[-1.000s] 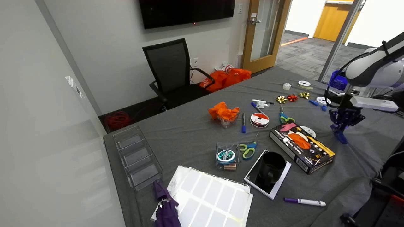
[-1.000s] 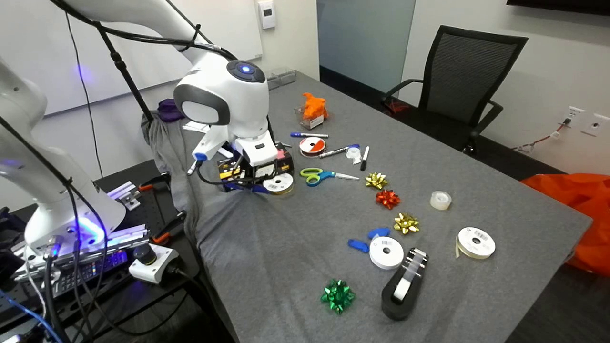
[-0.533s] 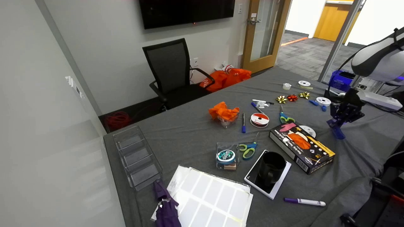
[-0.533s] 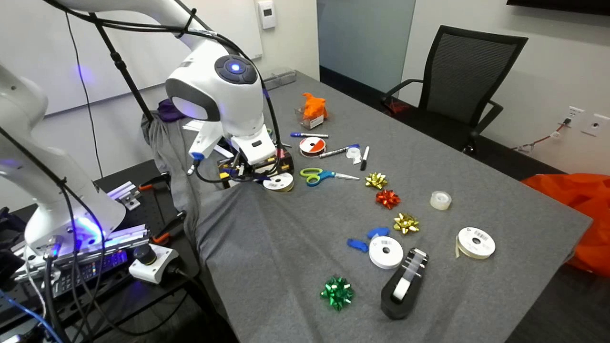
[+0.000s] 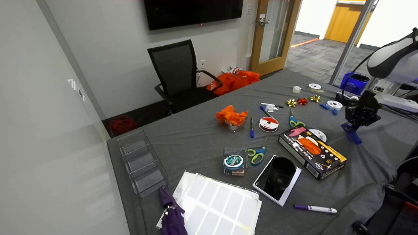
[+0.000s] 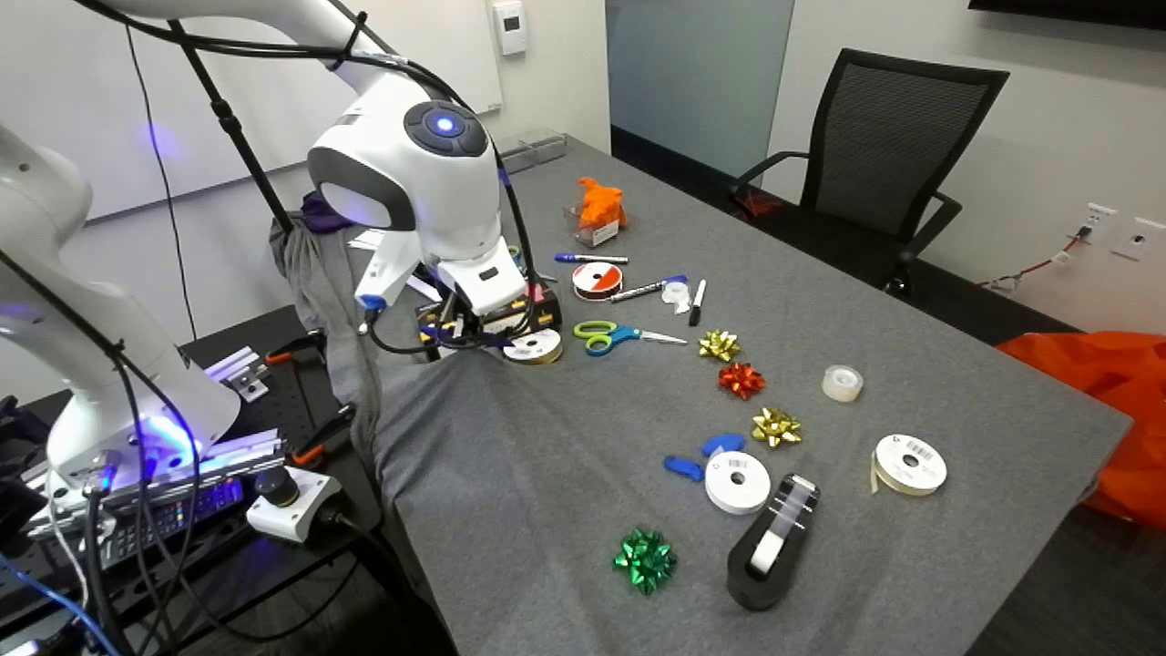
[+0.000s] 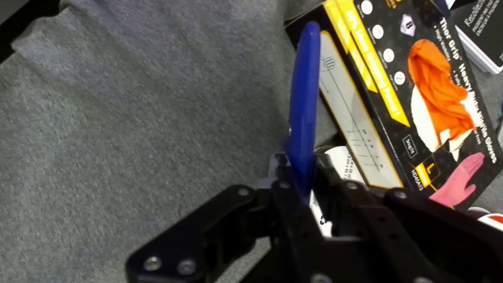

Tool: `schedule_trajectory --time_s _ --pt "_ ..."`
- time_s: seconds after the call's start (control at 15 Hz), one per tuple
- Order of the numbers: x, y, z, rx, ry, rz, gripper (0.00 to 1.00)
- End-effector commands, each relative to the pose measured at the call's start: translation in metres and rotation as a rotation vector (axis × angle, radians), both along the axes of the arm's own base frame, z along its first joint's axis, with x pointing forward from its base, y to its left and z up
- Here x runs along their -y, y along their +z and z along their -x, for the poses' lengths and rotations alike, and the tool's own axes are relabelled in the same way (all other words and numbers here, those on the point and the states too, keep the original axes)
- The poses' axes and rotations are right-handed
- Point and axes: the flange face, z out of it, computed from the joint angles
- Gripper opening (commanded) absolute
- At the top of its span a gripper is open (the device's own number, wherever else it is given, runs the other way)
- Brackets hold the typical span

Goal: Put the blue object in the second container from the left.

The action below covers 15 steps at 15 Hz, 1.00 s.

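Shifted slightly farther from the black cardboard glove box (image 5: 312, 151) since half a second earlier in an exterior view, with the jaws of the black two-fingered gripper (image 7: 301, 167) clamped on the glossy elongated dark-blue object (image 7: 304, 90). Held that object by one end, tilted over the wrinkled gray tablecloth (image 7: 157, 129), near the glove box; it was hovering above the cloth, not touching it. Kept well apart from the small round teal-and-white dish (image 5: 234, 161) inside the clear square plastic box (image 5: 235, 151).
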Motion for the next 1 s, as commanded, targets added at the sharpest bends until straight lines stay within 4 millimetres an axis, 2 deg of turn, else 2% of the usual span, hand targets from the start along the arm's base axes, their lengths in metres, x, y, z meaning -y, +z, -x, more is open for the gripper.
schedule_trajectory --time_s 0.0,0.27,0.67,0.93 --pt "-0.002 0.004 0.003 -0.004 -0.002 0.037 0.05" --pt "-0.004 0.003 0.000 -0.031 0.004 0.086 0.05" --pt "-0.016 -0.011 -0.020 -0.189 -0.020 0.398 0.05" --pt "-0.031 -0.024 -0.029 -0.262 -0.061 0.569 0.05"
